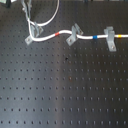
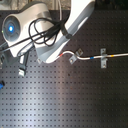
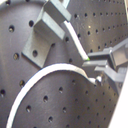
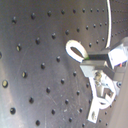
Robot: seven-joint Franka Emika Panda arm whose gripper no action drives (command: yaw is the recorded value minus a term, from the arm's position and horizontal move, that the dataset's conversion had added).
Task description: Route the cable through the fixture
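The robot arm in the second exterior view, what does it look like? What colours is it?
The robot arm is big, smooth and rounded, mostly white, with a glowing blue light on a round end cap. Black cables loop across it, and a dark band rings it. In the first wrist view, the gripper looks grey and boxy.

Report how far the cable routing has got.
Done: in the first exterior view the cable already sits in the T-shaped clip and the middle clip. In hand: the gripper grips the cable beside the fixture, with the cable at the fixture. Left: whether it is fully seated in the slot cannot be told; then release.
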